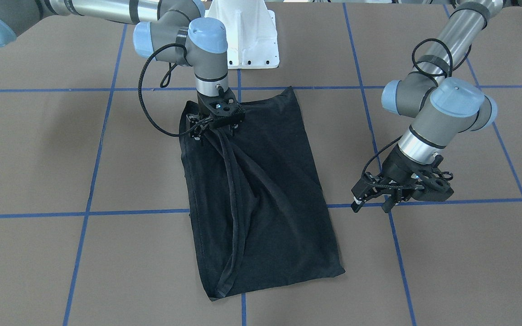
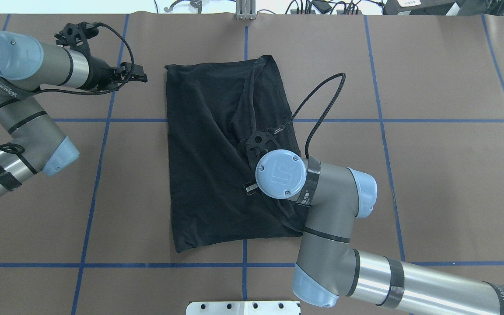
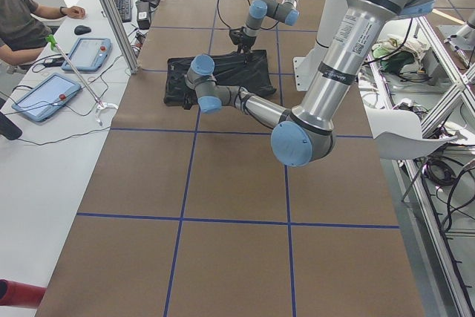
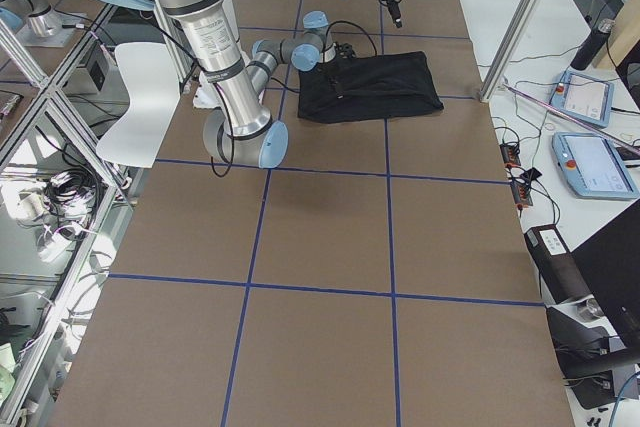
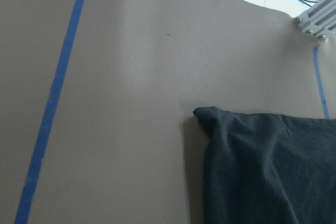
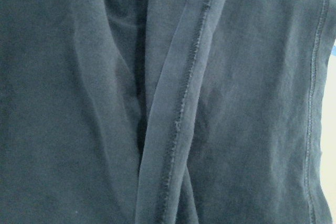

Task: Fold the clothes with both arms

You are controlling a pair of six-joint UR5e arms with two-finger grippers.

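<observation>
Right gripper [image 1: 215,131]: fingers open over a gathered fold of the black T-shirt [image 1: 279,181]. The fingers are half hidden. I read their place from the loose folds of cloth that lie below the fingers, and from the hem filling my right wrist view.

Left gripper [image 1: 372,204]: fingers spread, nothing between them, raised off the table [image 1: 39,158].

Landmark: white pedestal base [image 1: 247,36].
- T-shirt: on the table straight out from the base, already a narrow rectangle with its long axis running away from the base. No sleeves or print show.
- Right gripper: over the shirt's base-side end, on my right-hand part of it.
- Left gripper: farther from the base and on my left, just off the shirt's far left corner. That corner shows in my left wrist view, lying flat.

Step in hand (judgement): positioning to grip the base-side end for a cross fold toward the far end. Neither gripper has cloth, so that end still lies on the table.

Next move calls for (judgement): closing the right gripper on that end, with a 2nd grip level with it, or else a slow, low carry. The left gripper has a long way to come to reach that end.
</observation>
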